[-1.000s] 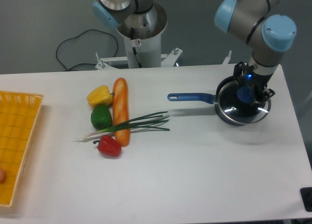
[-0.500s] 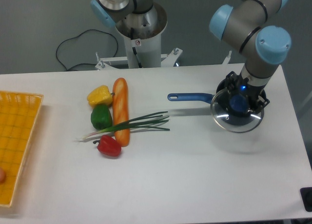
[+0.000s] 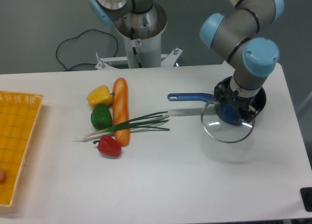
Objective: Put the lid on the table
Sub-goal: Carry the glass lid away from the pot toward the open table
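Above the table [image 3: 195, 185], tool [image 3: 233, 107] grips the lid [image 3: 227, 122]; saucepan [image 3: 258, 99] mostly hidden

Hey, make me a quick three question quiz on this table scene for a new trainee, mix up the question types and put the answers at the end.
1. True or false: the lid rests flat on the saucepan.
2. Multiple choice: which item lies across the green onions? A) yellow pepper B) baguette C) yellow tray
3. Fill in: the gripper is shut on the lid's blue ____.

Key
1. False; the lid is lifted and shifted toward the front-left of the saucepan, over the table.
2. B, the baguette.
3. knob
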{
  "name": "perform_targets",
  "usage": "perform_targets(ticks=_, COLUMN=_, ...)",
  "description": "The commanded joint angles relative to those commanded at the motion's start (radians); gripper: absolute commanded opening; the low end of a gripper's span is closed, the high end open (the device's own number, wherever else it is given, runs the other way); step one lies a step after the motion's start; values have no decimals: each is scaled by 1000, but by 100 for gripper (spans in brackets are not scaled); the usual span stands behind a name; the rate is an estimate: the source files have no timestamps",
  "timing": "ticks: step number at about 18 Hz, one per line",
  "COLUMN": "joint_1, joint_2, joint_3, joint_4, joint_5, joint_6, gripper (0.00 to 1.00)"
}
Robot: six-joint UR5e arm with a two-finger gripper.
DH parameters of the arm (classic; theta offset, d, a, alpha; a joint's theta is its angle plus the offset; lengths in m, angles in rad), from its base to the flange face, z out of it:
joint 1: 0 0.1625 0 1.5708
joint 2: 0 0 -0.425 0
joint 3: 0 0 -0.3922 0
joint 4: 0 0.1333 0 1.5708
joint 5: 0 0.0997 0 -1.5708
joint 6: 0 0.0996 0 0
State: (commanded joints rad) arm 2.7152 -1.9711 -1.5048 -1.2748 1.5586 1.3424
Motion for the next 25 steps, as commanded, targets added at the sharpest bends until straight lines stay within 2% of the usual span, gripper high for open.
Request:
perform_targets(ticks=13, joint_1=-112, joint_2=-40, joint_3=3, joint_4=9, joint_5=-29, joint_6=-210, gripper=56)
perform_targets(ticks=19, joint_1=-163, joint_2=-66, joint_3=5, joint_4=58, joint_5=-29, joint_6=-295, gripper=56)
perform_targets(ticks=25, joint_1=-186, joint_2=-81, joint_3=8, joint_4=81, joint_5=-58, joint_6=-335, gripper=56)
